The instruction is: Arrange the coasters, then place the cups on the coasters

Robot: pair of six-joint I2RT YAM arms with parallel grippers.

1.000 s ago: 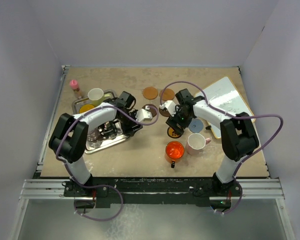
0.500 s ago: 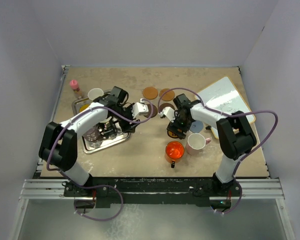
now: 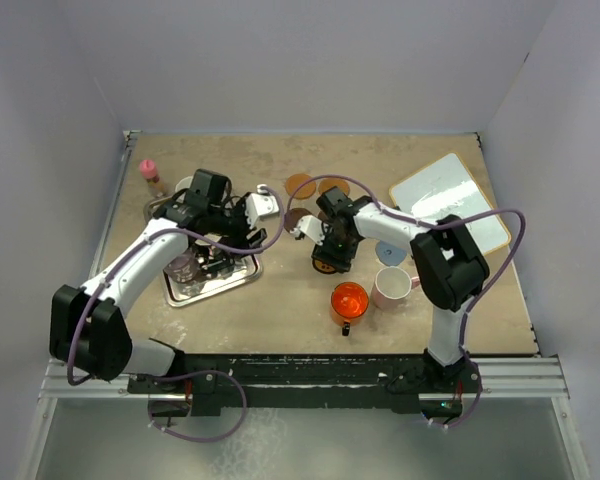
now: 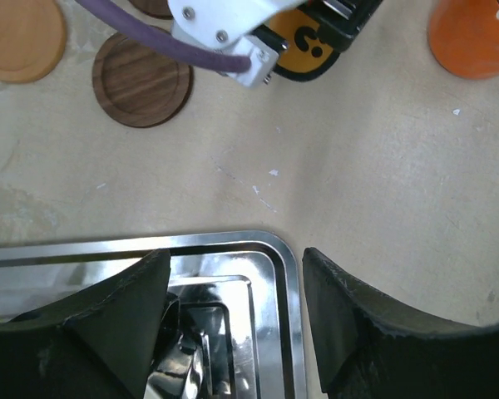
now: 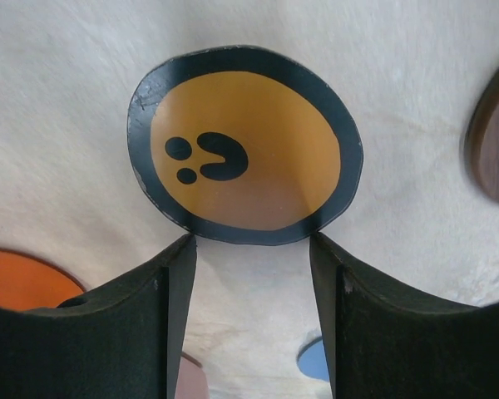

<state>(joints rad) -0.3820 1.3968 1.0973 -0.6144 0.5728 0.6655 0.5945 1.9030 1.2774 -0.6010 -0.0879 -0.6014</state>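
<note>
My right gripper (image 5: 251,249) has drawn the black-rimmed orange coaster (image 5: 243,145) leftward to mid-worktop, so the arranging goes on. My fingers stand apart with their tips at its near rim, clamped on nothing. My left gripper (image 4: 234,259), apart and empty, has backed over the metal tray (image 4: 83,247) corner. There is bare worktop to the left, and the red-orange mug (image 3: 348,300) crowds the front side.

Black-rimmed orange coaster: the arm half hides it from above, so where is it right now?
In the right wrist view the black-rimmed orange coaster lies flat on the table just ahead of the right gripper, mid-table, near the red-orange mug.
</note>
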